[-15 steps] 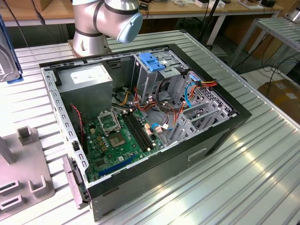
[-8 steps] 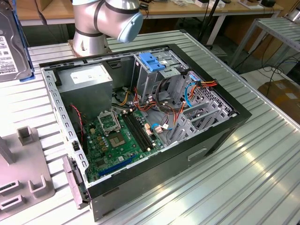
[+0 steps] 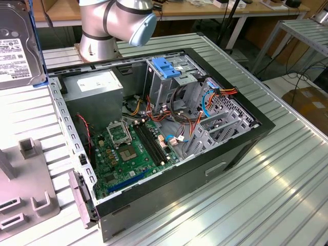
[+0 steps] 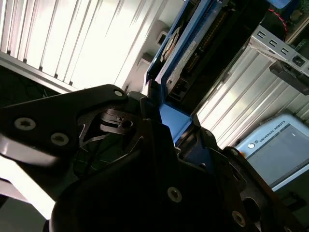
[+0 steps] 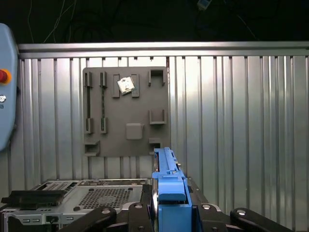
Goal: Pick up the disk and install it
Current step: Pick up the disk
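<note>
Blue-railed and lifted, the disk [image 3: 15, 46] hangs at the exterior view's left, well apart from the cage [image 3: 156, 89] — your gripper [image 5: 169, 215] is clamped on one end of it, probably to leave the other end free for sliding in.

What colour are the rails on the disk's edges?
Bright blue, on the disk, best in the first wrist view.

The blue-railed disk [image 3: 18, 43] hangs upright, label showing, at the exterior view's left.
</note>
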Tool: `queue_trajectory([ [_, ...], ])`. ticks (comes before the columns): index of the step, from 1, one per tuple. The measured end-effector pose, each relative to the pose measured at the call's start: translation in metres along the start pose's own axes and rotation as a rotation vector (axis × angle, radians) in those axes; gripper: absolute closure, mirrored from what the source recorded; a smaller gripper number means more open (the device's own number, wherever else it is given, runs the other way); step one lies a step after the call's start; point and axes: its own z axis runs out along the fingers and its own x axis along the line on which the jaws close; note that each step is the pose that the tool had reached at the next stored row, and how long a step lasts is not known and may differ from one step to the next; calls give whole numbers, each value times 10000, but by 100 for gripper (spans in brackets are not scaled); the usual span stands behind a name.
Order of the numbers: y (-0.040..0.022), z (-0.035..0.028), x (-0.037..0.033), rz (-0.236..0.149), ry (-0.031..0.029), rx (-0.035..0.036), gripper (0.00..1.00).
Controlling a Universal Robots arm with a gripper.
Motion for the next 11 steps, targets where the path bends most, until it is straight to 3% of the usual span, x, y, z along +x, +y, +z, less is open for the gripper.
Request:
queue_trajectory([
  [11,-219,5,-5,0,0,0,63],
])
